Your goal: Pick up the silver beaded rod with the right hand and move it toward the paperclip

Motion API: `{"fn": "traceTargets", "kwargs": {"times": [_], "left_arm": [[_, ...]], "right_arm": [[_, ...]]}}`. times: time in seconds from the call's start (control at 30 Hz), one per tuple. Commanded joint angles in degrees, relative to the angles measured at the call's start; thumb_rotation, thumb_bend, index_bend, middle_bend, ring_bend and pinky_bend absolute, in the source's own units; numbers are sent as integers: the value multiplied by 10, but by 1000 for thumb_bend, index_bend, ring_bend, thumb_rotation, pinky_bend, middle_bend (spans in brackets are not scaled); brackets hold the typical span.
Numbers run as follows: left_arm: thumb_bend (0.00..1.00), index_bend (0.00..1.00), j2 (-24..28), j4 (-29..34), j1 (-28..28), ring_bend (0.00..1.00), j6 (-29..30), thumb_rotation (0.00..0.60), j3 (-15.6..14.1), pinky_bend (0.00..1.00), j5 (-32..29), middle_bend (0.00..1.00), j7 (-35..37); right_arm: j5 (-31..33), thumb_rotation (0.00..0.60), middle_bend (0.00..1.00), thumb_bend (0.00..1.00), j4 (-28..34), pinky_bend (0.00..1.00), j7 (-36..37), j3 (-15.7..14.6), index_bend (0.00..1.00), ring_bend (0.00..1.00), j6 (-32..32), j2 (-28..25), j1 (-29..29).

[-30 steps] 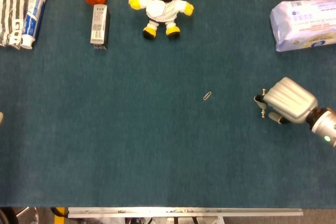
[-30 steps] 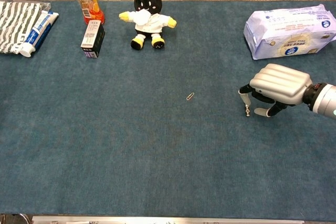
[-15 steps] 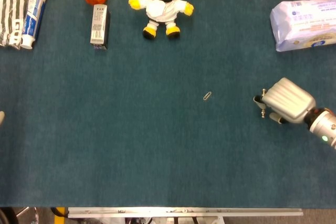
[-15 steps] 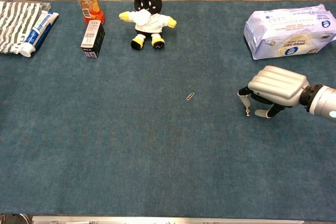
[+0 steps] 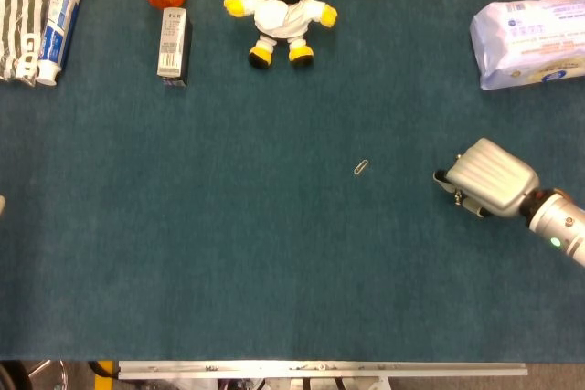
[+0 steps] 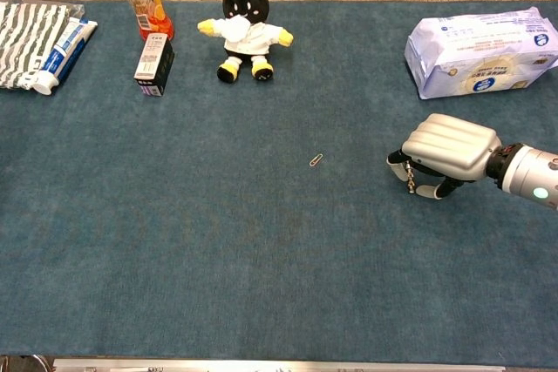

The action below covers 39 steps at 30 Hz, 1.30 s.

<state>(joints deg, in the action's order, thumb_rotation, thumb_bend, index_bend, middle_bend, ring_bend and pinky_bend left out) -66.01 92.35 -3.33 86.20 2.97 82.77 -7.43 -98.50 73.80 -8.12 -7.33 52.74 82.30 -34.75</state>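
robot hand (image 6: 448,152) over mostly hidden silver beaded rod (image 6: 410,179)

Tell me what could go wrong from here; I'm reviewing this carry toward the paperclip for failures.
1. The silver beaded rod still lies on the table between the fingers of the right hand, mostly hidden beneath it; a light grip could let it slip.
2. The rod still rests on the table, so it might snag the cloth.
3. The paperclip is small and loose; an overshoot could knock it away.
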Motion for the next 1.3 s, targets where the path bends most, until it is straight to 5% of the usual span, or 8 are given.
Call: {"fn": "traceTargets", "kwargs": {"times": [0.03, 1.3], "left_arm": [[165, 0, 0, -1, 1, 0, 1, 600, -1, 0, 0, 0, 2], [164, 0, -2, -15, 9, 0, 10, 600, -1, 0, 3, 0, 19]], "right_arm": [[3, 600, 890, 227, 0, 1000, -2, 0, 531, 975, -1, 0, -1], [26, 600, 889, 302, 0, 1000, -29, 1, 615, 978, -9, 15, -6]]}}
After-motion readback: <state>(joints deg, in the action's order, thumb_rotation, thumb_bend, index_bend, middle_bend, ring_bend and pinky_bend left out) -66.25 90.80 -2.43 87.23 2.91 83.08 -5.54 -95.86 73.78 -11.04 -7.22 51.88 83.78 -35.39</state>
